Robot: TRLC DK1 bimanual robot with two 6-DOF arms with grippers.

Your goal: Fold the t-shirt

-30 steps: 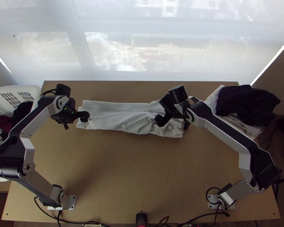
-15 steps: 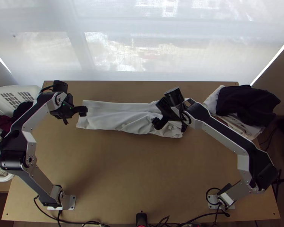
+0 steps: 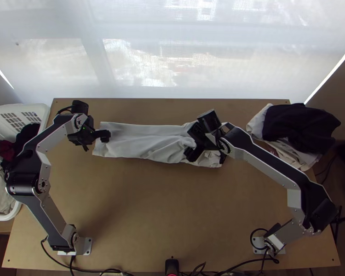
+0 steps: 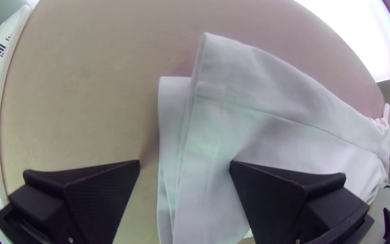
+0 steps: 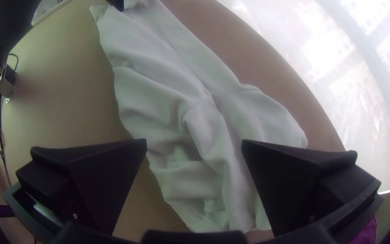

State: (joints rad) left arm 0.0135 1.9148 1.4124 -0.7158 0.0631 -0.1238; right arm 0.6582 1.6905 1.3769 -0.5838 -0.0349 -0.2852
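Cloth t-shirt (image 3: 140,142), a long white strip, crosses the far half of the light wooden table (image 3: 158,211); black left gripper (image 4: 184,162) and black right gripper (image 5: 194,141) gape at its ends. Smooth rumples before pinching all layers.

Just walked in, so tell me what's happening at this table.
Two robot arms are partway through folding a white T-shirt, which lies as a long, narrow strip, layered at its left end and wrinkled towards the right. The left gripper is open over the layered end and the right gripper is open over the wrinkled part; neither grips the cloth. A dark garment tops the pile on the right.
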